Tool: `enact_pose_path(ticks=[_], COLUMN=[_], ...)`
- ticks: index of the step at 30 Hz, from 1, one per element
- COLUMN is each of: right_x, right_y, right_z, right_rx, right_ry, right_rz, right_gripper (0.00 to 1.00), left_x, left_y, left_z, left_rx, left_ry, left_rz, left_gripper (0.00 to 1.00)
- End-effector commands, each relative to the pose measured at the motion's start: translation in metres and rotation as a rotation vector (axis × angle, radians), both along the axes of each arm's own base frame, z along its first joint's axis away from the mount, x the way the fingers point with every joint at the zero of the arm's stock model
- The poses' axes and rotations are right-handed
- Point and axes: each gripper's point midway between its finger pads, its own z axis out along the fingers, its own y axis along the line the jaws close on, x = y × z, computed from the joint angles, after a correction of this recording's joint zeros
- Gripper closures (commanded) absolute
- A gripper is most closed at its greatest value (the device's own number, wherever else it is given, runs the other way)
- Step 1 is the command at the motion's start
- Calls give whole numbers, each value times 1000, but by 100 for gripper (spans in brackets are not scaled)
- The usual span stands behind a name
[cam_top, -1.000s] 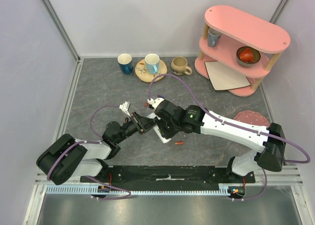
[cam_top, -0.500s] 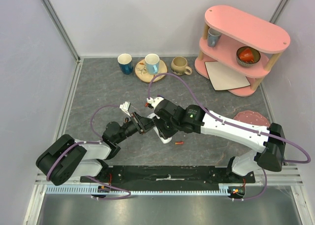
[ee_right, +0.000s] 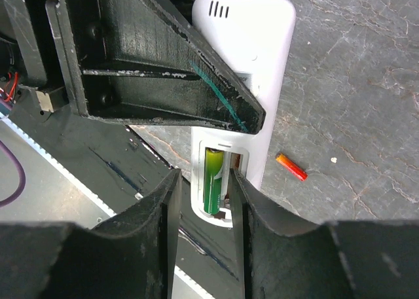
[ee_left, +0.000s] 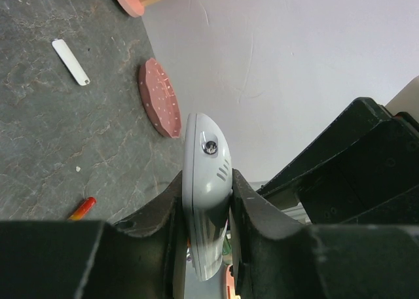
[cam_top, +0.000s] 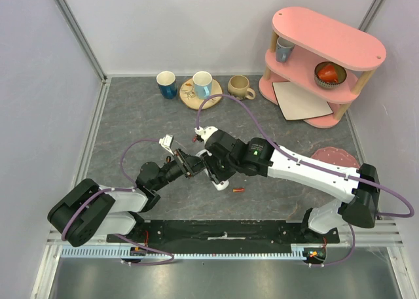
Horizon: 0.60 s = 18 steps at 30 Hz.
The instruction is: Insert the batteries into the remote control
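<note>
Remote control [ee_right: 262,44], clamped by left gripper [ee_left: 207,181] — right gripper [ee_right: 204,181] part-open astride green battery [ee_right: 213,175]; risk: finger snags, levering battery from bay.

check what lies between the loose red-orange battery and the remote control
Nothing: the right wrist view shows only bare grey table between the red-orange battery and the remote control.

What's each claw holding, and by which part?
Left claw clamps the remote at mid-body, above its open battery bay. Right claw holds nothing; its jaws straddle the green battery seated in the bay.
</note>
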Motion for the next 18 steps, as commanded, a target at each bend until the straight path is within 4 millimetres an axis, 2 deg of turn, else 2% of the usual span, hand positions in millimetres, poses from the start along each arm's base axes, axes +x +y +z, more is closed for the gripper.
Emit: enact_pose_path(ticks=[1,11,18], right_x=[7,0,-10], right_y=[4,-5,-1], right_z=[28,25,20], right_rx=[61,51,71], right_ry=[-47,-26,19], right_rz=[-27,-21,8], right_gripper=[57,59,58], left_x=[-14,-13,-12], left_y=[5,7,7], left_z=[49,49,51], left_rx=[-136,-136,-141], left_ry=[-177,-176,-179], left_rz=[-22,-10,-6], left_gripper=[98,98,98])
